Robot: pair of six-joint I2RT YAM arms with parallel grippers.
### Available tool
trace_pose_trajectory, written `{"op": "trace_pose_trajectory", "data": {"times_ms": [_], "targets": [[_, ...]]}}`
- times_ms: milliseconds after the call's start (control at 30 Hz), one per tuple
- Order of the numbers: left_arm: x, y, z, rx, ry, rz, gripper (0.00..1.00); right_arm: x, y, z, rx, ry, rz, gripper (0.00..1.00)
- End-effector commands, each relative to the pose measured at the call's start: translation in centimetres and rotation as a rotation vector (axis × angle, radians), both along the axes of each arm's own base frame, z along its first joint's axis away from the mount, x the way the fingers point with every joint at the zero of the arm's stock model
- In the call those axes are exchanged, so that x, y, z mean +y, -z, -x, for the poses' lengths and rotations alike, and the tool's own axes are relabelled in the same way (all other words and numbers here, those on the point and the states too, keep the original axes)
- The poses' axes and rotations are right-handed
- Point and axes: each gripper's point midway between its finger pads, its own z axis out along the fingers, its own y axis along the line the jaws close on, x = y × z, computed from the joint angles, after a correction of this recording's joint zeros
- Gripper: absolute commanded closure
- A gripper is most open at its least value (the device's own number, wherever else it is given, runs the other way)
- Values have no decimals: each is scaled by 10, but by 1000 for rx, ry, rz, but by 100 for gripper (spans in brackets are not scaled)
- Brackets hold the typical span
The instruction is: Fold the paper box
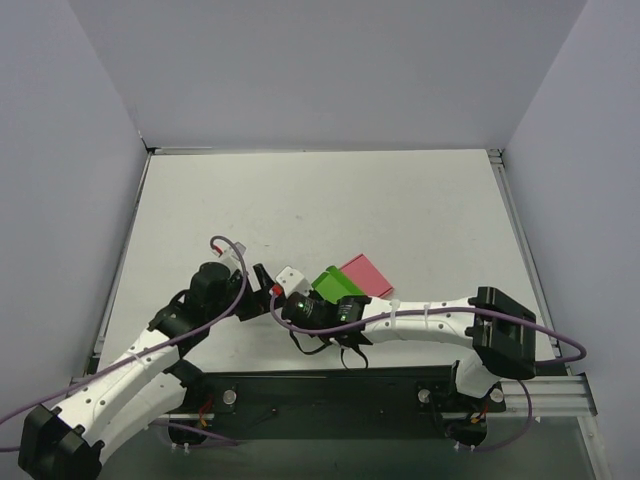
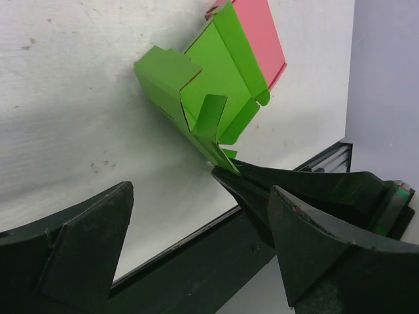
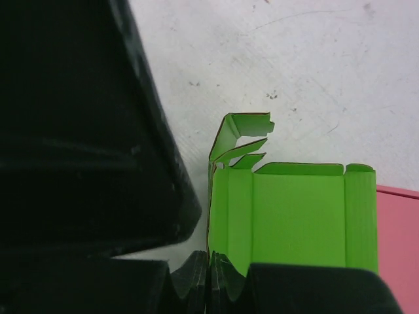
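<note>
Right fingers (image 3: 150,196) pinched tight on paper box (image 3: 298,216) edge; left fingers (image 2: 78,261) spread wide, touching nothing

The bright green paper box (image 3: 298,216), half-folded with flaps raised, is pinched at one edge by the right hand (image 3: 209,281).

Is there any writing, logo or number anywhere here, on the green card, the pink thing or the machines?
No readable text in any view.
The paper box is plain green, the pink box is plain pink, and the table shows only scuff marks.
The left arm, the right arm and their black jaws show no lettering I can make out.
</note>
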Motion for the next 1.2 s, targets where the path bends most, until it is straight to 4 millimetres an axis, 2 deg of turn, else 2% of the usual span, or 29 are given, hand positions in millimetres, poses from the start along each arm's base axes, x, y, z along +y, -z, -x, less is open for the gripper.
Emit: {"op": "trace_pose_trajectory", "data": {"times_ms": [0, 200, 333, 467, 667, 800, 1000, 1167], "targets": [[-22, -17, -12, -43, -30, 96, 6, 5, -36, -18, -110, 105, -63, 100], [-34, -1, -13, -18, -45, 117, 7, 8, -40, -17, -114, 123, -69, 100], [-45, -9, -19, -55, -45, 146, 9, 9, -39, -16, -114, 130, -47, 100], [-51, -6, -24, -59, -50, 135, 12, 9, -38, -17, -136, 137, -23, 100], [-48, -11, -28, -79, -107, 177, 14, 1, -36, -18, -147, 178, -13, 100], [-35, -15, -34, -101, -197, 195, 12, -2, -38, -18, -150, 200, -35, 100], [-26, -23, -34, -127, -251, 260, 11, -3, -40, -17, -141, 212, -64, 100], [-33, -18, -34, -109, -228, 245, 10, 1, -41, -15, -130, 210, -85, 100]]}}
